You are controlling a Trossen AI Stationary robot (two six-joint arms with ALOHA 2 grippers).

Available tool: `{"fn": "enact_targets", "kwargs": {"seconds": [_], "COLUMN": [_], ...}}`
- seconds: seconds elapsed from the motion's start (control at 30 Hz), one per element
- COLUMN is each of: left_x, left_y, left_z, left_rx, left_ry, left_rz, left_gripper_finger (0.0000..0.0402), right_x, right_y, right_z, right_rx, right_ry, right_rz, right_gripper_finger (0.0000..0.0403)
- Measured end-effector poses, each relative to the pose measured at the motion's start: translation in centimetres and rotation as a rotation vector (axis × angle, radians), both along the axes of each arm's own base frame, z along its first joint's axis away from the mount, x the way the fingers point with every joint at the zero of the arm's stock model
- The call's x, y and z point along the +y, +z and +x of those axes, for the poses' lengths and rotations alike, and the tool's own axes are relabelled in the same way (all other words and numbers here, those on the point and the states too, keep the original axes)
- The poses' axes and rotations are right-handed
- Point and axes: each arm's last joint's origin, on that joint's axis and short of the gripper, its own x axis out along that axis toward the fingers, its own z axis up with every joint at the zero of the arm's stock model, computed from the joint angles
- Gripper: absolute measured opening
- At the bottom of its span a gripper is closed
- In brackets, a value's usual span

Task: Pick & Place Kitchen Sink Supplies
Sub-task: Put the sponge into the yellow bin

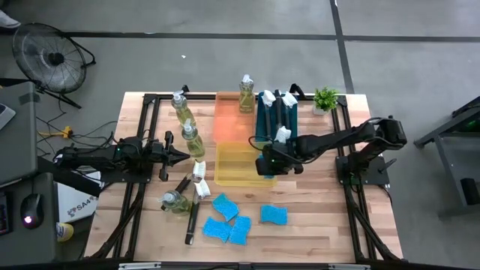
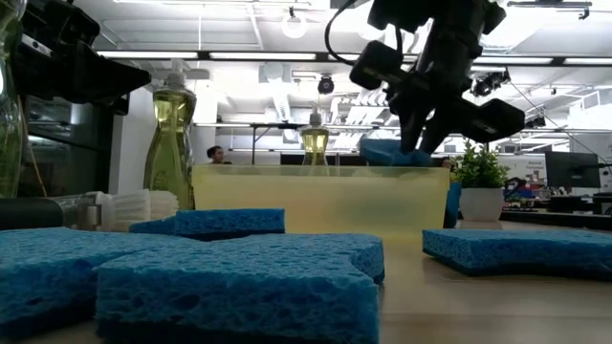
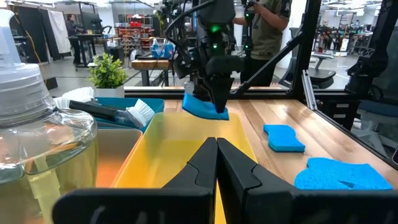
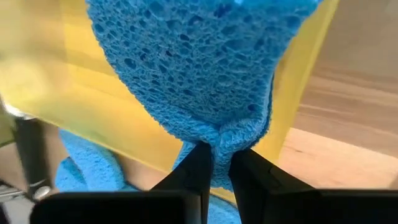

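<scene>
Four sponges (image 1: 232, 221) are lying loose while the right gripper (image 1: 267, 163) is clenching a fifth sponge (image 3: 205, 107) over the yellow tray (image 1: 238, 166); the left gripper (image 1: 178, 156) is waiting, fingers together.

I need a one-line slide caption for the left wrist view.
Right gripper holds a blue sponge over the yellow tray.

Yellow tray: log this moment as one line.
right gripper: shut on blue sponge | over yellow tray | left gripper: shut, idle

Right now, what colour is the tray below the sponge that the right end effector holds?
Yellow: the tray shows best in the high view.
</scene>
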Motion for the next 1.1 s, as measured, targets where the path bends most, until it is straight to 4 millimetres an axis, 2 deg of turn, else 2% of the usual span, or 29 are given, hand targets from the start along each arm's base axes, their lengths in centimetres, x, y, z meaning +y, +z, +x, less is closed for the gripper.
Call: {"fn": "enact_targets", "kwargs": {"seconds": [1.1], "left_x": [0.0], "left_y": [0.0], "left_z": [0.0], "left_rx": [0.0], "left_ry": [0.0], "left_rz": [0.0], "left_gripper_finger": [0.0001], "right_x": [0.0], "right_y": [0.01], "right_z": [0.11], "right_rx": [-0.013], "right_ry": [-0.009], "right_rz": [-0.001], "right_gripper_finger": [0.0049]}}
